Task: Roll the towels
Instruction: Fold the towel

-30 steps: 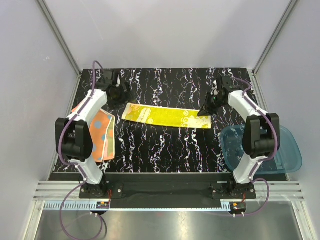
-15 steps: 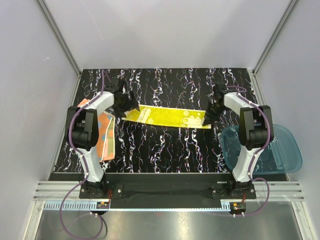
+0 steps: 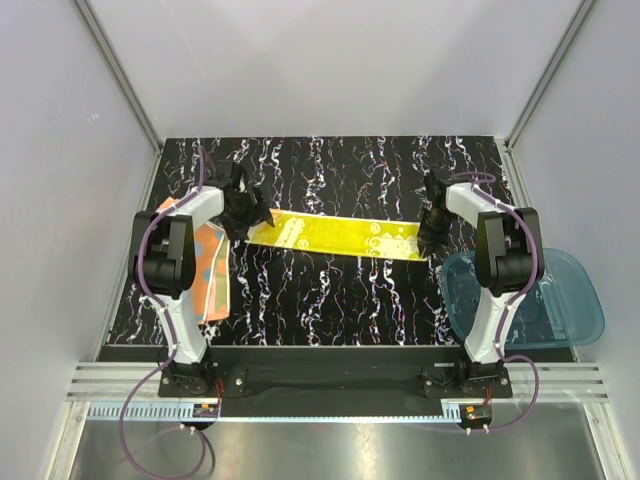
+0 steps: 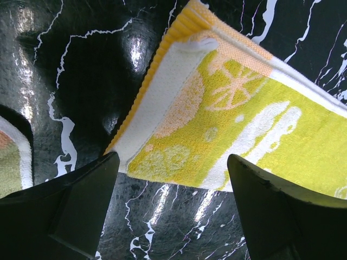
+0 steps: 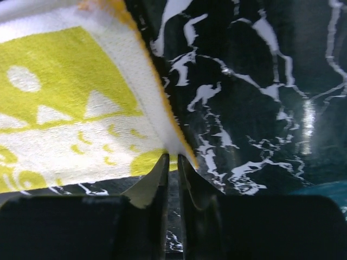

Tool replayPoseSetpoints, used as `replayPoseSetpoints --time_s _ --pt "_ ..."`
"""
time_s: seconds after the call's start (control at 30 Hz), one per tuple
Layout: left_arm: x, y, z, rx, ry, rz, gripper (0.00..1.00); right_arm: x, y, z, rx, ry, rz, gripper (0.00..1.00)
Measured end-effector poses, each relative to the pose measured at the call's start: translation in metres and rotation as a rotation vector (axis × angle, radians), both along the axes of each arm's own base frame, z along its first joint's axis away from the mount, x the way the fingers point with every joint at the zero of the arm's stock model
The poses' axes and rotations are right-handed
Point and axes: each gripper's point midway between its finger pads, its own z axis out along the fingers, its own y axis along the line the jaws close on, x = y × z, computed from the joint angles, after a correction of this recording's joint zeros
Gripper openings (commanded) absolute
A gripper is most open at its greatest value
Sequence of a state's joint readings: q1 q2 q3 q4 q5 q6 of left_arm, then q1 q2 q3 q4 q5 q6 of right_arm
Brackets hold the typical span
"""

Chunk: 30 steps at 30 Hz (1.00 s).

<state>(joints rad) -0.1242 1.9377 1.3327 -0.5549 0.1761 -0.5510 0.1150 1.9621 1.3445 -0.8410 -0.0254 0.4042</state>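
Note:
The yellow towel [image 3: 335, 235] lies flat as a long strip across the middle of the black marbled table. My left gripper [image 3: 245, 213] is open at its left end; in the left wrist view the left gripper [image 4: 172, 162] has its jaws wide apart, with the towel's end [image 4: 227, 119] between and beyond them. My right gripper [image 3: 432, 236] is shut on the towel's near right corner; the right wrist view shows the right gripper [image 5: 172, 158] pinching the towel's [image 5: 70, 108] pale edge. The orange polka-dot towel [image 3: 210, 270] lies at the left, partly under my left arm.
A translucent blue tray [image 3: 560, 300] sits at the table's right edge beside my right arm; a sliver of it shows in the right wrist view [image 5: 332, 190]. Grey walls enclose the table on three sides.
My left gripper has swung from the back left to the yellow towel's left end. My right gripper has come down to the towel's near right corner and shut on it.

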Motion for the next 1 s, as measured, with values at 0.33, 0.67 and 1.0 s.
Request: replayPoseSetpoints --time_s 0.33,0.67,1.0 --pt "-0.004 0.007 0.004 0.02 0.011 0.011 0.96 0.022 -0.036 0.038 -0.21 -0.046 0.013 0.57" --pt "-0.01 0.023 0.112 0.058 -0.197 -0.025 0.99 0.037 0.014 0.133 0.093 -0.37 0.014 0.72" --pt "-0.069 0.035 0.19 0.072 -0.543 -0.023 0.99 -0.018 0.1 0.099 0.428 -0.306 0.009 0.63"
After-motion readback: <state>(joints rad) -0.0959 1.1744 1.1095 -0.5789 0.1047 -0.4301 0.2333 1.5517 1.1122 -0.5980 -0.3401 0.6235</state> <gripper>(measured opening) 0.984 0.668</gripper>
